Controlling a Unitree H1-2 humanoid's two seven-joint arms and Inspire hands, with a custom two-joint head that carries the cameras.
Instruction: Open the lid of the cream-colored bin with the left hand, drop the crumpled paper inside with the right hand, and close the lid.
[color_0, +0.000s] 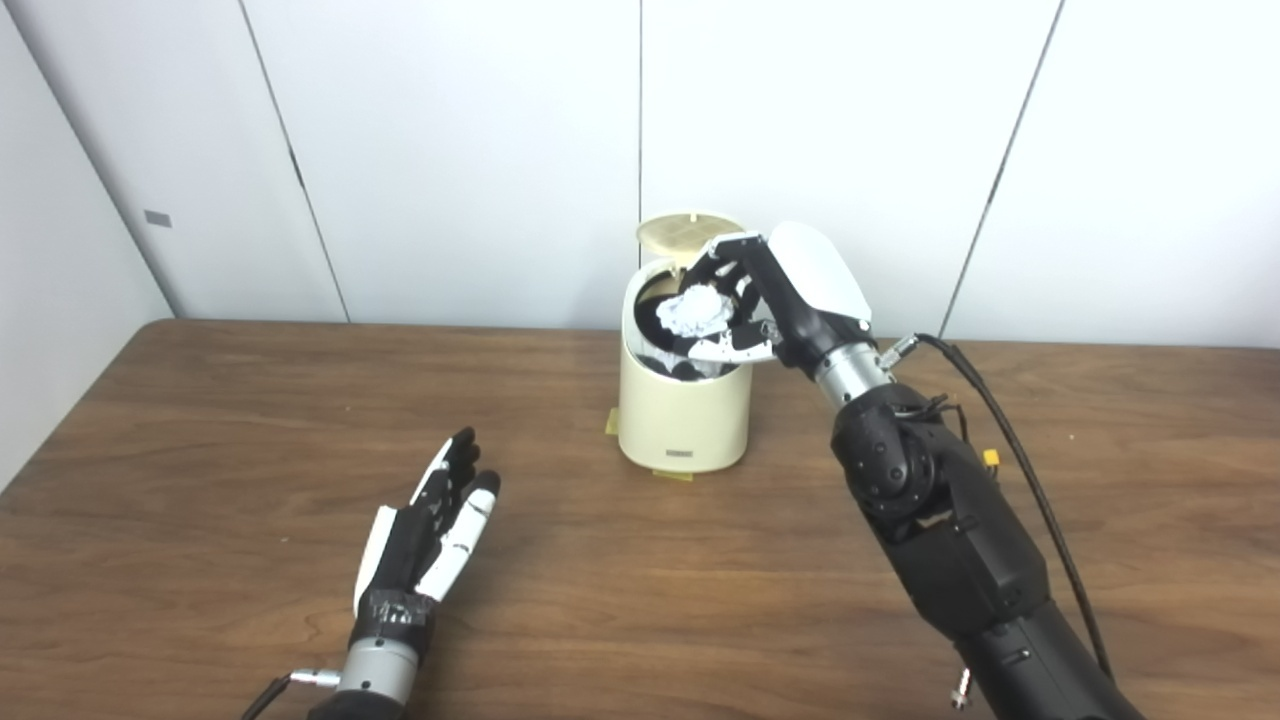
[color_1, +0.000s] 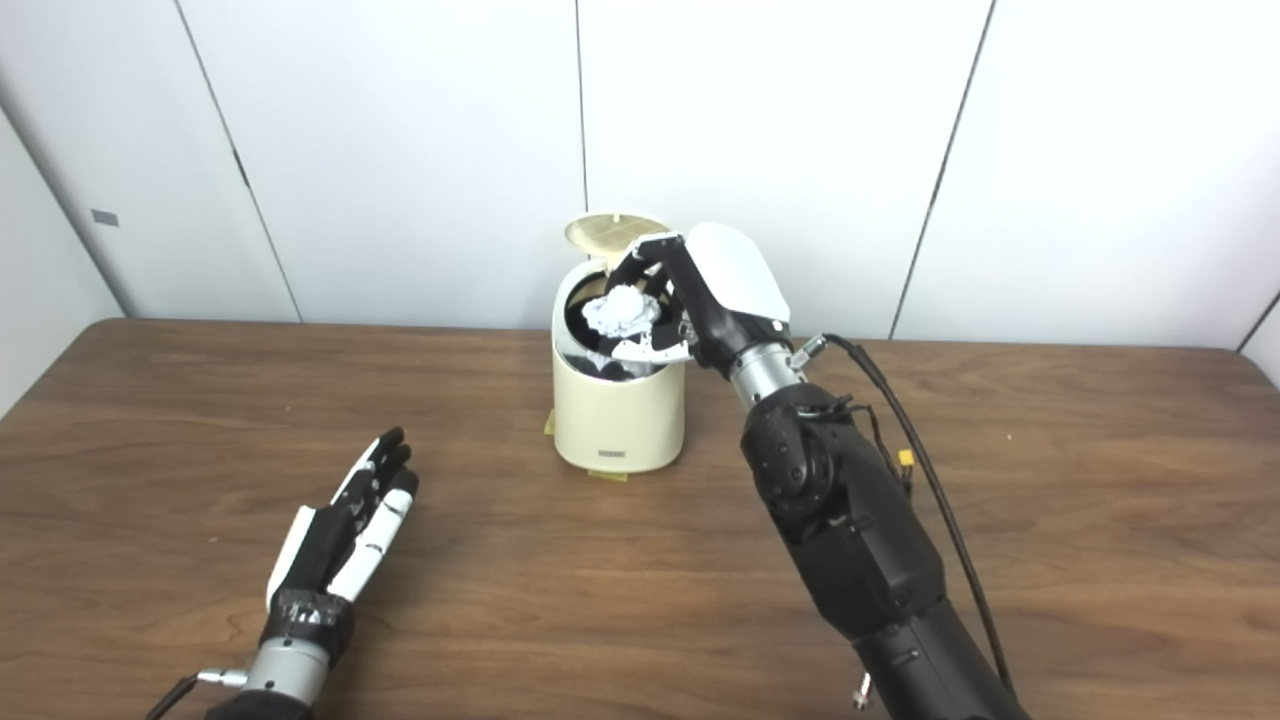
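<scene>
Holding a crumpled paper (color_0: 697, 310) in its grasping fingers, the right hand (color_0: 765, 300) hangs over the mouth of the cream-colored bin (color_0: 683, 415), whose lid (color_0: 688, 232) stands raised at twelve o'clock. At seven o'clock above the table (color_0: 200, 420), the left hand (color_0: 430, 530) hovers, fingers straight, released.

Prob. lab/office: wood table (color_0: 600, 600), plain white wall panels (color_0: 470, 150).

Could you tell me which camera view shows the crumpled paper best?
Neither view is much better. The left eye view shows the crumpled paper slightly larger, held by the right hand over the open bin. The right eye view shows the same paper, slightly smaller.
</scene>
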